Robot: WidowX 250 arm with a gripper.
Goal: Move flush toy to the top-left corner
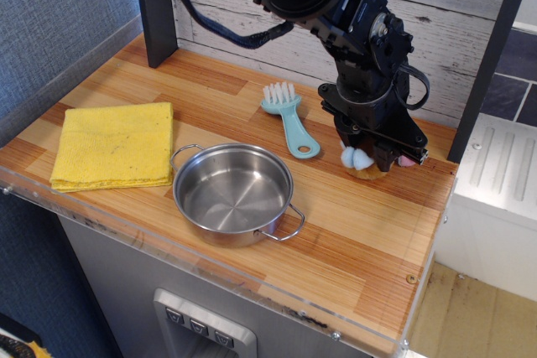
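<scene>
Flush toy [361,160] sits on the far right part of the worktop [352,232], mostly hidden beneath the black end effector [373,150]; only its pale blue-white paws, a sliver of brown body and a pink patch at the right show. The end effector is low over the toy with its fingers to either side, seemingly closed on it, placed so because the toy must be gripped before it can be carried. Whether the toy is lifted or resting on the wood cannot be told. Just left of it lies a teal brush [287,117], bristles pointing far. Nearer and left stands a steel pot [233,194], and a yellow cloth [113,144] lies at the left edge. Top-left corner [180,69], beside the black post [153,7], is bare and well apart from the toy, so the carry appears barely started.
</scene>
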